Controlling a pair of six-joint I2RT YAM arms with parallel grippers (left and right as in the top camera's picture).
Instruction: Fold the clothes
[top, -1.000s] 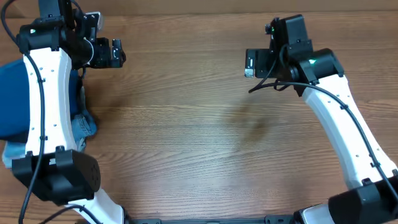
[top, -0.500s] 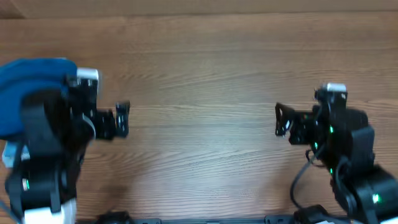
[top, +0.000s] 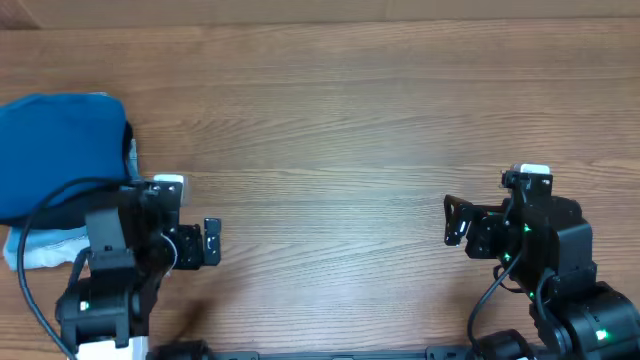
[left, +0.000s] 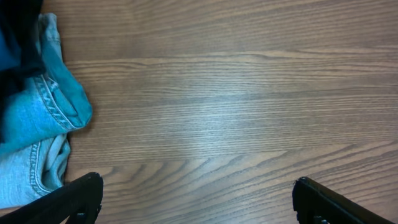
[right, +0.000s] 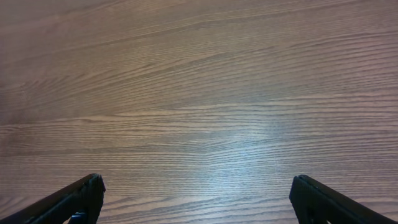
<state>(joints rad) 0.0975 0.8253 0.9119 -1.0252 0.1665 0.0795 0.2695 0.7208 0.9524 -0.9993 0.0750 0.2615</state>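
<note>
Left hand (top: 212, 243) and right hand (top: 455, 221) are both spread wide and hold nothing, high over the wooden tabletop (top: 330, 120). The plain teal-blue soft fabric garment (top: 60, 150) lies in a compact heap at the left edge, touching light blue denim jeans (left: 37, 124). Likely trouble: a deep pinch there could drag the denim along, and the left arm's black cable (top: 55, 192), crossing the cloth, could snag it.

The wooden table (top: 350, 120) bears blue clothes (top: 60, 150) and denim jeans (left: 37, 118) at left.
</note>
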